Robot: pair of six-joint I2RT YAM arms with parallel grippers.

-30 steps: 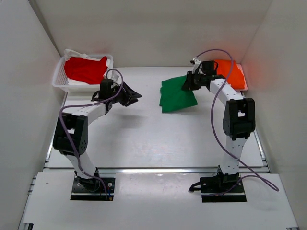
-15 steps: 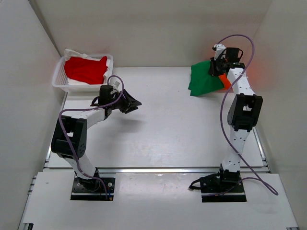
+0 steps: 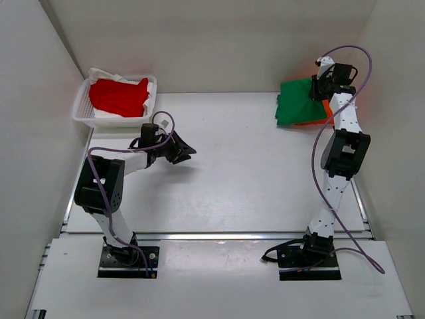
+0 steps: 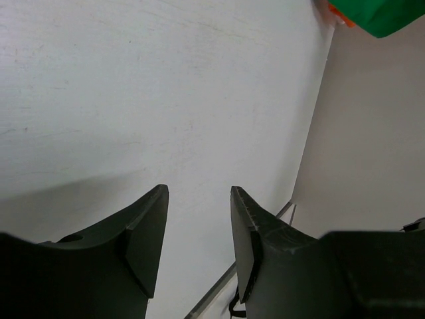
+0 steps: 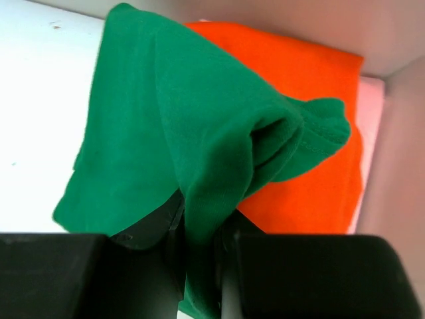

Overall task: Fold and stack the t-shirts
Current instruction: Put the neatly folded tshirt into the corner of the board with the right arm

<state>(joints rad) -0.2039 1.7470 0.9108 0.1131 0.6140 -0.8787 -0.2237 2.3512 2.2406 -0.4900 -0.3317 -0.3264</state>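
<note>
At least four shirts in total. The green shirt [image 5: 166, 133] hangs over the orange shirt [image 5: 312, 73], and the red shirt [image 3: 118, 96] lies in one basket [image 3: 83, 114]. The right gripper [image 5: 199, 229] is clamped on the green shirt — the left gripper [image 4: 198, 196] has its jaws apart.

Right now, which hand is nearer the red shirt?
Left. The left hand, open, sits just off the near side of the basket holding the red shirt. The right hand is at the far right corner, shut on the green shirt.
</note>
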